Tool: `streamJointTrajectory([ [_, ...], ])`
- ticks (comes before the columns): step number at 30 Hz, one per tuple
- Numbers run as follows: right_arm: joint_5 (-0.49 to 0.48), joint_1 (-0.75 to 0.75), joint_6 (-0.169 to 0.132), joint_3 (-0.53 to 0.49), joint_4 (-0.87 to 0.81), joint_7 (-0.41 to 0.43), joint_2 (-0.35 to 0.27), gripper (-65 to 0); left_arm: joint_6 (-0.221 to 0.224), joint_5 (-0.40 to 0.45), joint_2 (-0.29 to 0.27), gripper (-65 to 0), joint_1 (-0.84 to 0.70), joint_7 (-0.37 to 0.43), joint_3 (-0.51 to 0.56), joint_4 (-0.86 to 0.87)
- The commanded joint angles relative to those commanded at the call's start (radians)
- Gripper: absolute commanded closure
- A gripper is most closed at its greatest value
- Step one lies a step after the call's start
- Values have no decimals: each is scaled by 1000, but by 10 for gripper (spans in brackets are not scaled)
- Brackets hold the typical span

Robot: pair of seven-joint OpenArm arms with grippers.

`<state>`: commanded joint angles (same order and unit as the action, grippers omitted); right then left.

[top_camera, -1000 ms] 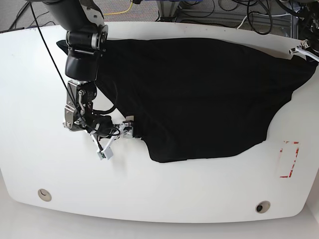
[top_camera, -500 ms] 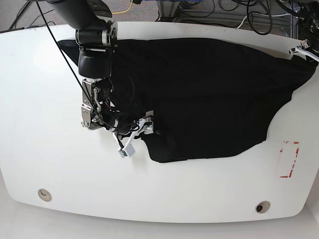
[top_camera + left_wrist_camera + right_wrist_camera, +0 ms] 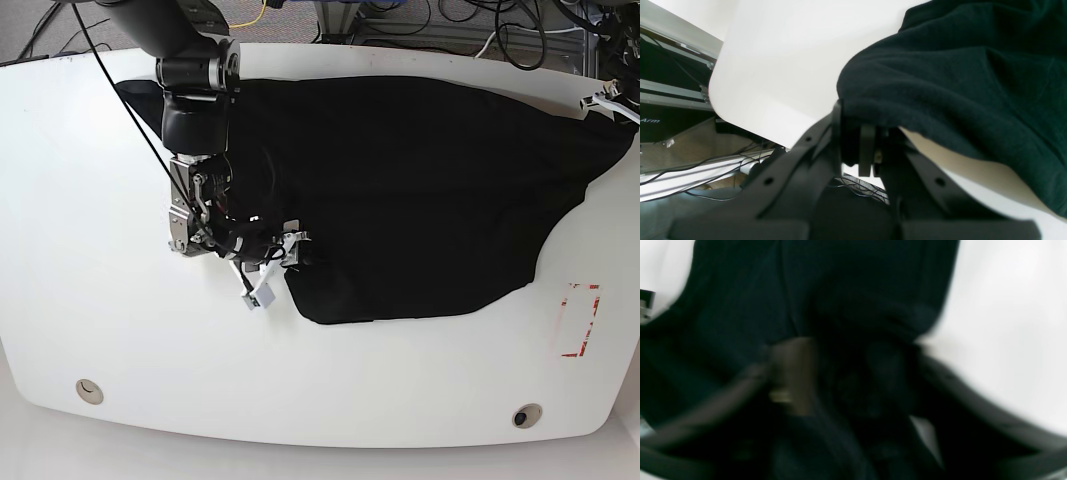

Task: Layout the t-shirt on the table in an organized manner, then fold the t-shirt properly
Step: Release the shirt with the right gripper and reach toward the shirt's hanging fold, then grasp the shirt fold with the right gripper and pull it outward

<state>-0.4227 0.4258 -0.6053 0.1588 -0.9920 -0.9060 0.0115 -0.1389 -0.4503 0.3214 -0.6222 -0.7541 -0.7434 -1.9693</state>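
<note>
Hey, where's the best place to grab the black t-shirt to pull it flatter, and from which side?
Probably the near hem corner of the black short-sleeved cloth t-shirt, approached from the white table's front edge. That rounded lobe at the front lies bunched and lowest, with bare tabletop beside it. The right tool seems open around cloth next to it; the left tool pinches the far corner.

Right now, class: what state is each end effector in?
Left end effector: closed on an edge of the t-shirt.
Right end effector: at the shirt's edge; blurred, but seems open.
</note>
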Motion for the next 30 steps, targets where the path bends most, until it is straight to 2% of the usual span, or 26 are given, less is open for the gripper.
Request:
streamJointTrajectory([
  [1,0,0,0,0,0,0,0,-113,0,0,0,0,0,0,0,0],
  [2,0,0,0,0,0,0,-2,-48,0,0,0,0,0,0,0,0],
  [4,3,0,0,2,0,0,-3,0,0,0,0,0,0,0,0,0],
  [10,0,-14,0,14,-6,0,-41,0,0,0,0,0,25,0,3,0],
  [15,0,-31,0,124,-6,2,-77,0,0,8,0,0,68,0,52,2],
  [21,0,-61,0,230,-8,2,-147,0,0,6,6,0,133,-3,132,0],
  [24,-2,-104,-2,284,-25,2,-181,0,0,8,6,0,176,-46,172,2],
  [30,-2,-218,-2,376,-161,0,-226,0,0,8,6,0,330,-236,252,5],
])
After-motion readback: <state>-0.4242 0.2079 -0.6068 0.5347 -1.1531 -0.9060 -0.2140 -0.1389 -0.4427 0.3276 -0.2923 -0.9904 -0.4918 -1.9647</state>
